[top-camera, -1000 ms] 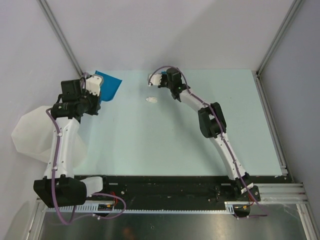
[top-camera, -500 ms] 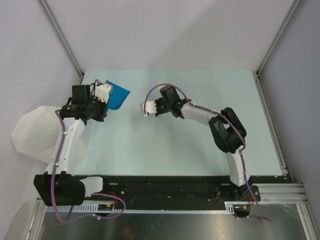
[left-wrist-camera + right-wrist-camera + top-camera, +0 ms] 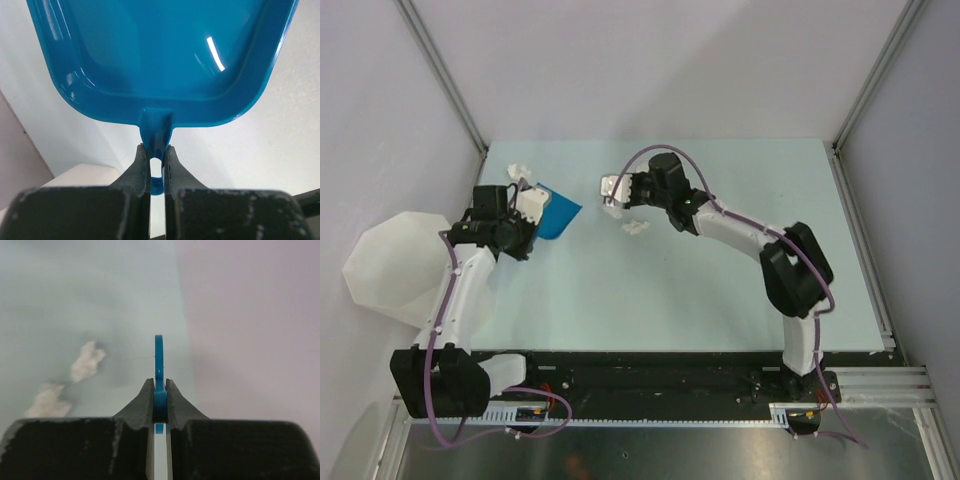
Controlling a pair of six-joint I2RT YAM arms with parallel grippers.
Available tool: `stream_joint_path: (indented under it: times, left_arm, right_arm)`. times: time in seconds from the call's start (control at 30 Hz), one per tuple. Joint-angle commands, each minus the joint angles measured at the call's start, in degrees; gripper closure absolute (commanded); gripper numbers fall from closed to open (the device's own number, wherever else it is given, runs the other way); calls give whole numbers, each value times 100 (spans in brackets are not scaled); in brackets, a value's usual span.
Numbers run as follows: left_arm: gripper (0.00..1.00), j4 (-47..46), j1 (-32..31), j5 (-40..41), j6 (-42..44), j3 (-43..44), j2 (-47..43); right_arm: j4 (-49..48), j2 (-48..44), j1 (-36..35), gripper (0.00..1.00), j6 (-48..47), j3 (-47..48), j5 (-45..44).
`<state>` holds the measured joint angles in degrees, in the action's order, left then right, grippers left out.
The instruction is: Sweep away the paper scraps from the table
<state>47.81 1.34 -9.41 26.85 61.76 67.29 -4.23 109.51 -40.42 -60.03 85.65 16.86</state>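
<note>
My left gripper [image 3: 532, 205] is shut on the short handle [image 3: 156, 145] of a blue dustpan [image 3: 558, 212], which fills the left wrist view [image 3: 160, 55] and points right over the table [image 3: 720, 290]. My right gripper [image 3: 613, 189] is shut on a thin blue tool handle [image 3: 159, 375], seen edge-on. White paper scraps lie on the table: one [image 3: 638, 227] just near-right of the right gripper, one [image 3: 520, 170] at the far left behind the dustpan. The right wrist view shows two scraps, one [image 3: 87, 361] left of the fingers and one [image 3: 48, 401] lower left.
A translucent white faceted bin [image 3: 388, 258] stands off the table's left edge beside the left arm. Grey walls with metal frame posts [image 3: 445, 80] close in the far and side edges. The arm bases sit on a black rail [image 3: 650, 375] at the near edge.
My right gripper swung from the far middle toward the near left and now sits left of centre. A scrap shifted nearer and right. My left gripper brought the dustpan nearer and rightward.
</note>
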Motion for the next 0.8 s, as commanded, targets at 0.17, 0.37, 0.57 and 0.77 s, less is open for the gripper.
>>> stream_joint_path:
  times: [0.17,0.37,0.57,0.77]
  left_arm:
    - [100,-88,-38,457,479,-586,-163]
    - [100,-79,-29,449,540,-656,-163]
    - [100,-97,-309,650,593,-682,257]
    - [100,-114,-907,932,769,-691,680]
  right_arm:
    - [-1055,2134,-194,100,-404,1568,-9]
    - [325,1822,-308,100,-1001,1221,441]
    - [-35,476,-352,100,-415,-565,634]
    - [-586,-456,-361,100,1470,-1156,-207]
